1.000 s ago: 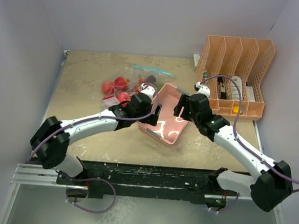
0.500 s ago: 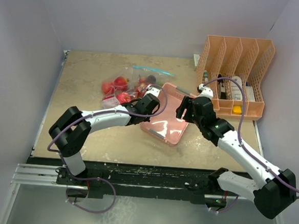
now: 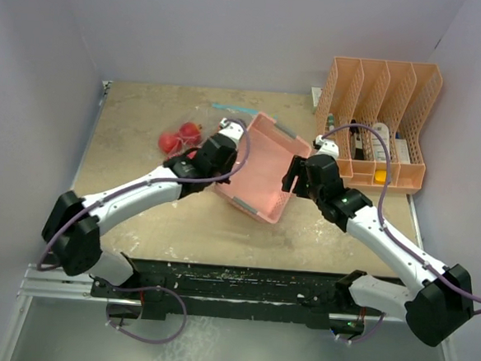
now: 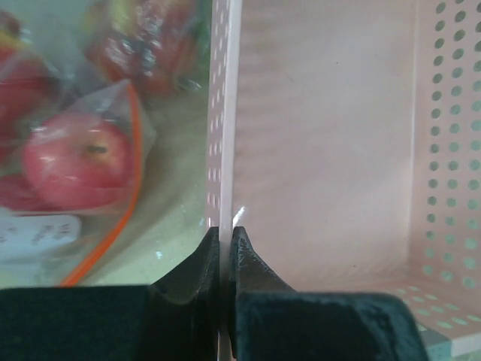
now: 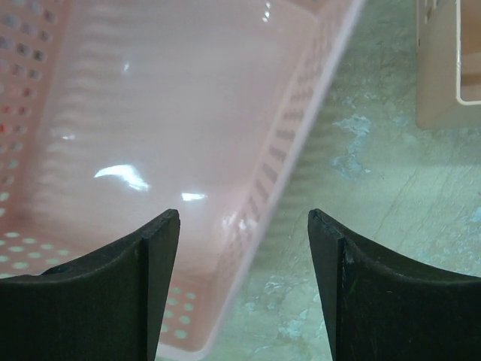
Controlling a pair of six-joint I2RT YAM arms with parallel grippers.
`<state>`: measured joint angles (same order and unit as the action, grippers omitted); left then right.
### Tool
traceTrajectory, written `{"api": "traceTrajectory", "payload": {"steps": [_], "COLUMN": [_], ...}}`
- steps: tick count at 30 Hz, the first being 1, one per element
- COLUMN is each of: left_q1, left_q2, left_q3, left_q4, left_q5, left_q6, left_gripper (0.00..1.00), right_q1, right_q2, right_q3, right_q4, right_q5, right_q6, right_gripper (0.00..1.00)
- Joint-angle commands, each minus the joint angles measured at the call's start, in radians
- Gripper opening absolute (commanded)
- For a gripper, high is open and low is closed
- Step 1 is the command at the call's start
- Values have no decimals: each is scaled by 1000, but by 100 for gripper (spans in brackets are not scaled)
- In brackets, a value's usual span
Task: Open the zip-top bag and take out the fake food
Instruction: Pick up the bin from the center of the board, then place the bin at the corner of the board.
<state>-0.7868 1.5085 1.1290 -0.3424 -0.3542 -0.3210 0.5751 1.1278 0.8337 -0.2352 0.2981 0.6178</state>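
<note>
Left gripper [image 4: 225,244]: clamped shut on the thin left wall of the pink perforated basket [image 3: 262,170], with one finger inside and one outside.
Right gripper [image 5: 242,218]: jaws stand apart and hold nothing. They straddle the basket's right wall and appear not to touch it.
Zip-top bag [image 4: 113,218]: lies on the table [image 3: 124,197] just outside the clamped wall. In the top view the left arm partly covers it. I cannot tell whether its zip is sealed.
Fake food [image 4: 75,158]: a red apple and other red pieces, all inside the bag and none in the basket.
Step in hand: probably moving the basket out of the way. Opening the bag looks not yet begun.
Doing it well: move the basket slowly, because a pinch on one flexible wall lets it swing or slip. Keep that wall from riding over the bag's film. Set the basket flat before releasing it. The right jaws could close on their wall to steady it.
Edges: the basket's right corner sits near the orange file organizer [image 3: 379,83], and its left wall is next to the bag.
Open room: there is bare table on the near side of the basket and to the far left of the bag. The enclosure wall [image 3: 40,92] limits sideways swings.
</note>
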Motion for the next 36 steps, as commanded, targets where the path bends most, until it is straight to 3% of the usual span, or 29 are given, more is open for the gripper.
{"api": "traceTrajectory", "payload": {"steps": [1, 8, 18, 26, 36], "left_q1": [110, 382, 809, 974, 1018], "left_q2": [-155, -231, -175, -93, -10], "left_q3": [93, 125, 210, 208, 155], "left_q4": [-7, -16, -10, -4, 8], "left_q5": [54, 147, 199, 118, 62], "left_q6": [10, 14, -69, -109, -106], "left_gripper": [0, 0, 0, 0, 0], "right_q1": [-4, -3, -3, -3, -3], "right_q2": [-8, 16, 58, 93, 109], "right_q3": [46, 43, 63, 102, 139], "right_q4": [13, 33, 71, 71, 66], "right_q5": [23, 8, -34, -43, -59], "right_q6": [-6, -19, -60, -103, -126], "right_gripper": [71, 71, 71, 71, 72]}}
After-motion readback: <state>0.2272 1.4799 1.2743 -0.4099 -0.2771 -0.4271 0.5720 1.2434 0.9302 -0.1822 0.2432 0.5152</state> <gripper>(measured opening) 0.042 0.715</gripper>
